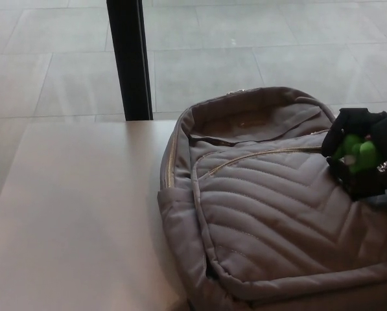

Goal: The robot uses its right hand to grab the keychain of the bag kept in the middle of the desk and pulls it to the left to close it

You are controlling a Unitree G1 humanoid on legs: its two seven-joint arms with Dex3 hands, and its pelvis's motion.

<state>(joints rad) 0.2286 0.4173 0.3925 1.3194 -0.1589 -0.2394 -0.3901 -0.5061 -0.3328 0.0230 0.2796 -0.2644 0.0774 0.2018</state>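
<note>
On the desk (70,214), gray bag (277,214) lies toward 4 o'clock, top sunken, gold zipper (264,154) crosses its front, right hand (365,159) at 3 o'clock by the zipper end, closed on the green keychain.

Soft, even daylight, no hard glare. Whole pic looks a bit washed out w/ a grey-green cast, low contrast. Floor (245,65) at top is brightest, pale and flat. Desk (70,214) has a mild sheen, lighter toward the middle. Bag (277,214) drops a faint, soft-edged shadow on the desk along its left side; its sunken upper front is darker. Pole (129,58) and right hand (365,159) go nearly solid black, detail lost. Overall slightly soft and grainy, esp. at the edges.
</note>
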